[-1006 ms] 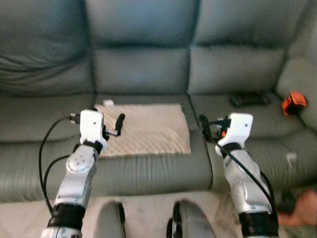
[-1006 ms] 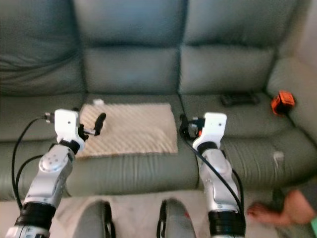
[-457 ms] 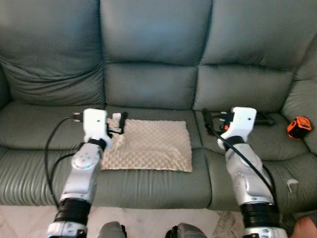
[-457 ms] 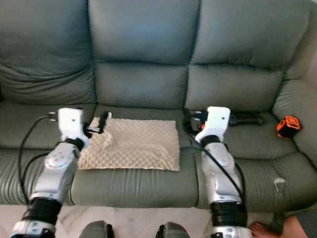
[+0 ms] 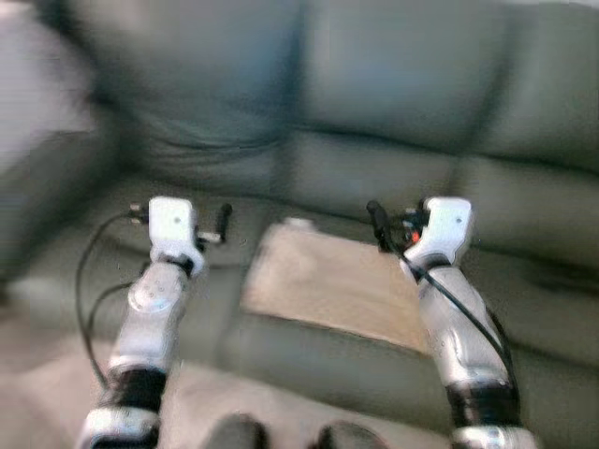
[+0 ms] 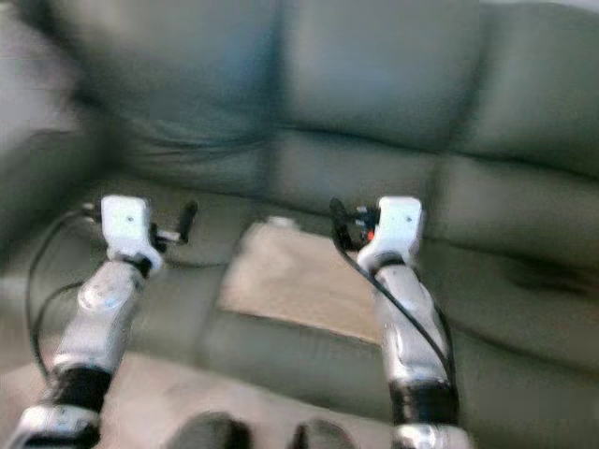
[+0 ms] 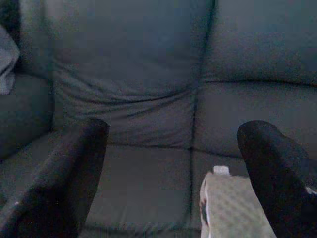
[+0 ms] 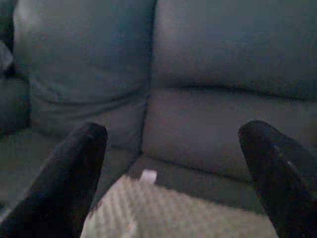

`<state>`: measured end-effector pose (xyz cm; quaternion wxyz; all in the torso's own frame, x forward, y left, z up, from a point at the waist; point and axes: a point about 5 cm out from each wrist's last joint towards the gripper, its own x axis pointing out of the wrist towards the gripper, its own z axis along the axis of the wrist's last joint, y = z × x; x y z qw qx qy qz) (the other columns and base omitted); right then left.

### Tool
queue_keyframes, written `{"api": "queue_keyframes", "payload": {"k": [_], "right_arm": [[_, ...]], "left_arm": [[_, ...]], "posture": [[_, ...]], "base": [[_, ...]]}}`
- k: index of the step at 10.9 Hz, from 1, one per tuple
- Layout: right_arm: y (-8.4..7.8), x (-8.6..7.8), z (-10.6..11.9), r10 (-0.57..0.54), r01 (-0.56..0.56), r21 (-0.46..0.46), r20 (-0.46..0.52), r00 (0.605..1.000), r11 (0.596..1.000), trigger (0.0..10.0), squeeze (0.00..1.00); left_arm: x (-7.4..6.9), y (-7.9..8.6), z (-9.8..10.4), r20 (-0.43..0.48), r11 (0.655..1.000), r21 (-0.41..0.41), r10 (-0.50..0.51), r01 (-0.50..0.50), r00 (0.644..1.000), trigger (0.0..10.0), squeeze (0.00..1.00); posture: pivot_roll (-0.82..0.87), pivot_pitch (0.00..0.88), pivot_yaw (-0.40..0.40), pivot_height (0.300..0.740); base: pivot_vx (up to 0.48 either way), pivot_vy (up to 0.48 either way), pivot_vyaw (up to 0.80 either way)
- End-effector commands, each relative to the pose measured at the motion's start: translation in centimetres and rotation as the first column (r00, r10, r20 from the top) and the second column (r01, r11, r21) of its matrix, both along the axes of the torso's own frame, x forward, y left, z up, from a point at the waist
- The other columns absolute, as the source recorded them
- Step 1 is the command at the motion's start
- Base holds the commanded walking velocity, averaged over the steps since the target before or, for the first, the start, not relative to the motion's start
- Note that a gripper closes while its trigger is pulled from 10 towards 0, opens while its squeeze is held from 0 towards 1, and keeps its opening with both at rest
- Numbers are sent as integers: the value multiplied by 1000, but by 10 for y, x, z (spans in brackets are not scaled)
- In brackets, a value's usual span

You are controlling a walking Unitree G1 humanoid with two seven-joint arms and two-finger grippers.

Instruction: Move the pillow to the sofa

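Both grippers, left gripper and right gripper, are raised forward with fingers spread wide, holding nothing, above the grey sofa; the beige pillow lies flat on its seat between them.

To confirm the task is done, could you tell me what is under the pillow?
The pillow lies flat on the sofa seat cushion. The seat beneath it is covered, so anything there stays hidden.

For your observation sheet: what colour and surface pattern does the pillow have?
The pillow is beige with a small dimpled texture, clearest in the right wrist view.
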<state>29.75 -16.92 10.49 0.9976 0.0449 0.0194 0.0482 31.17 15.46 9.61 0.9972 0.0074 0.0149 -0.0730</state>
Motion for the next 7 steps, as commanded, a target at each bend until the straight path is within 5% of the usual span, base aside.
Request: {"api": "queue_keyframes", "payload": {"k": [1, 7], "right_arm": [[4, 2, 7, 11, -11, 4, 28, 1000, 1000, 10000, 0], [7, 5, 8, 30, -30, 13, 31, 999, 999, 10000, 0]], "left_arm": [[1, 3, 0, -3, 1000, 21, 4, -4, 1000, 10000, 0], [5, 13, 0, 9, 995, 65, 79, -79, 997, 10000, 0]], "posture": [[-59, 0, -63, 740], [-55, 0, -63, 740]], "base": [[0, 480, 800], [0, 480, 800]]}}
